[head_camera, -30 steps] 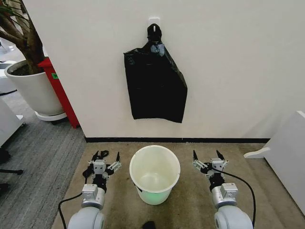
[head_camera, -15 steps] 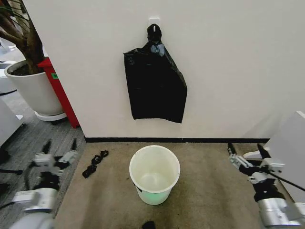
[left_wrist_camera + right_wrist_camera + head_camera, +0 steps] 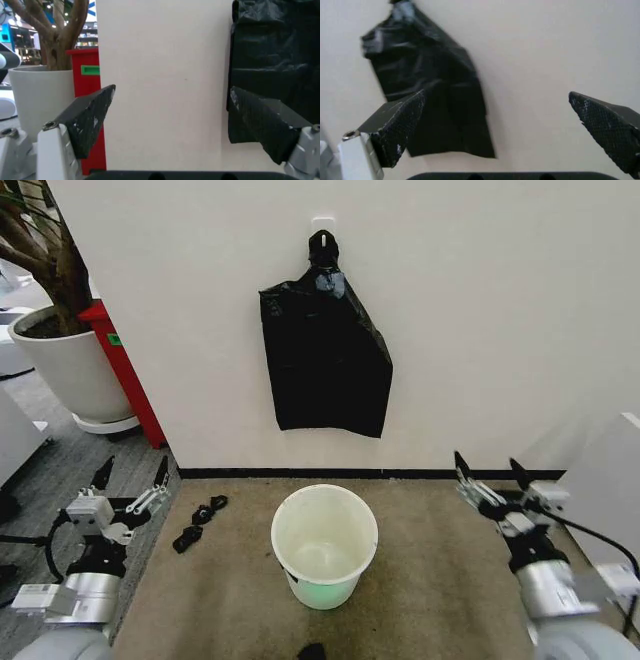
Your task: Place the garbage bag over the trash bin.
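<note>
Both arms have swung outward, left hand [image 3: 130, 477] and right hand [image 3: 491, 474] spread apart, flanking the trash bin [image 3: 324, 544].

The head camera looks down toward the wall [image 3: 500, 310] from mid-distance, while both wrist cameras face it closer, sharing the hanging black bag [image 3: 325, 355].

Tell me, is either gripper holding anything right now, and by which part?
Nothing is held. The left gripper and the right gripper are both open and empty, flanking the trash bin. The garbage bag hangs on the wall, ungrasped.

Black bag [image 3: 432, 93] — beyond spread pincer [image 3: 505, 127] tips
</note>
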`<state>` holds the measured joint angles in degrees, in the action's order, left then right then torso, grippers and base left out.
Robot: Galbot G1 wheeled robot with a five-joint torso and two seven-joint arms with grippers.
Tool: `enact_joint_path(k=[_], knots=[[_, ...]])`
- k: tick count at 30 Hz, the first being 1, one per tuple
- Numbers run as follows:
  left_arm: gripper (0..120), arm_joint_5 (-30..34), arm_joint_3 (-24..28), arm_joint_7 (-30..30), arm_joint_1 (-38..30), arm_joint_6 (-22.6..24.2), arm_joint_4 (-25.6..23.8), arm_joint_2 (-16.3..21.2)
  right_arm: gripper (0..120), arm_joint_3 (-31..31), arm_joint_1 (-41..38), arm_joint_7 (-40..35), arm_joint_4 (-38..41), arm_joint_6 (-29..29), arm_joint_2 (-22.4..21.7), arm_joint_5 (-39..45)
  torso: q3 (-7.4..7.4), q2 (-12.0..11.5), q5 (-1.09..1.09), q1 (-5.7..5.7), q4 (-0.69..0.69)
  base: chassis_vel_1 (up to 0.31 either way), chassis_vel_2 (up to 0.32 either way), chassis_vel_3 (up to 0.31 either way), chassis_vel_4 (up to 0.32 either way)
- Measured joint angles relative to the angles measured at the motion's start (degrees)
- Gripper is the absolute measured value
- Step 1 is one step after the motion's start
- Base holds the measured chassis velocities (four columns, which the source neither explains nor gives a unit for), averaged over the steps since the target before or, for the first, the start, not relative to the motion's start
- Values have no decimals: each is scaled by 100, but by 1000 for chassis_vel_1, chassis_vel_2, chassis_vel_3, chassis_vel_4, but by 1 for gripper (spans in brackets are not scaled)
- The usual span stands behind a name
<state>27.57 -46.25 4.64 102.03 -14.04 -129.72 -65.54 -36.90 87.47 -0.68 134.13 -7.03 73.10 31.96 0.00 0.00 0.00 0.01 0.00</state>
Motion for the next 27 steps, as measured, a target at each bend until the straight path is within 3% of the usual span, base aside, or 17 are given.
enact_joint_path(k=[1, 4, 10, 13, 15, 23, 27], knots=[[90, -61, -1, -4, 28, -9, -15, -71, 100, 253, -393, -79, -231, -51, -248, 264, 0, 0, 0, 0, 1, 0, 0, 0, 0], [90, -147, 22, -10, 43, -20, -19, -151, 100, 559, -801, -131, -534, -53, -458, 484, 0, 0, 0, 0, 0, 0, 0, 0, 0], [90, -416, 116, -27, 19, -49, 60, -379, 100, 1511, -2135, -340, -1319, 24, -666, 694, 1, -1, 1, 0, 1, 0, 0, 0, 0], [90, -531, 155, -28, 2, -38, 86, -486, 100, 2062, -2952, -555, -1667, -17, -758, 980, 1, -1, 0, 0, 2, 0, 0, 0, 0], [90, -615, 179, -37, -23, -22, 156, -560, 100, 2657, -3960, -807, -2114, -59, -855, 1360, 1, -1, 1, 0, 1, 0, 0, 0, 0], [90, -713, 197, -39, -82, -9, 379, -637, 100, 3682, -5808, -1409, -2785, -204, -799, 2157, 1, -1, -1, 0, 1, 0, 0, 0, 0], [90, -797, 211, -29, -105, -9, 421, -685, 100, 3948, -6306, -1609, -2919, -287, -668, 2328, 0, -1, -2, 0, 1, 0, 0, 0, 0]])
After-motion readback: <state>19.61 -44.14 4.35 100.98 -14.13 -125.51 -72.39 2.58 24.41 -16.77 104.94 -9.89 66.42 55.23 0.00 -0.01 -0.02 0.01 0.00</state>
